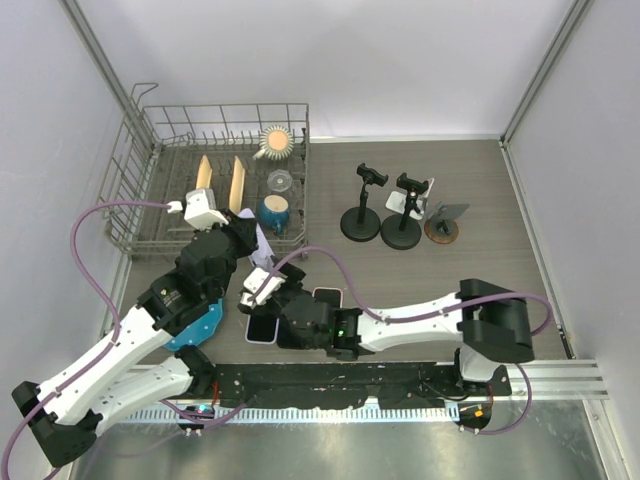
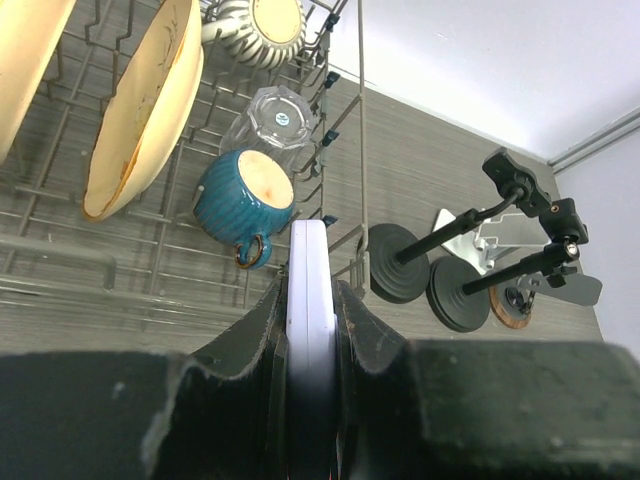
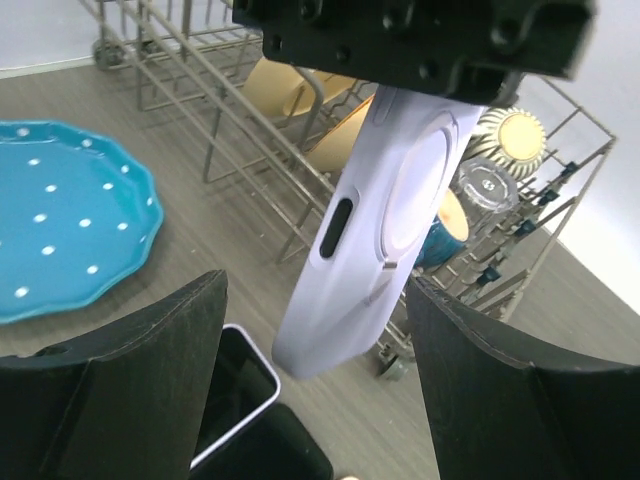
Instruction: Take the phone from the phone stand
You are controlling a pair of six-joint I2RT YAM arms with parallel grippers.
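- Holding the phone (image 1: 258,246) clear of the table, the left gripper (image 1: 250,240) sits at the front right corner of the dish rack (image 1: 150,180) in the top view. It is clamped on the phone's upper end.
- Same view: the right gripper (image 1: 262,285) lies just in front of that rack corner, right below the phone. The right arm reaches in from the right side, so both grippers meet at one spot.
- A black phone stand (image 1: 360,222) and its twin stand well to the right of the rack. Their clamps look bare, so I judge the phone already off its stand.
- Left wrist view: the phone (image 2: 311,290) shows edge-on, pinched flat between the two fingers (image 2: 262,330). Its thin edge points toward the rack's right wall, past the blue mug (image 2: 240,195) inside.
- Right wrist view: the phone (image 3: 390,230) hangs from the left gripper (image 3: 420,40) in front of the rack, back face to the camera. Its long axis slants down and to the left.
- The right gripper (image 3: 318,300) is spread wide and holds nothing. One finger stands either side of the phone's lower end, not touching it.
- Judgement: the right arm is the nearer free one. A handover turns on closing across the phone's short width.
- A blue plate (image 3: 70,220) and a spare phone (image 3: 235,385) lie on the table in front of the rack.
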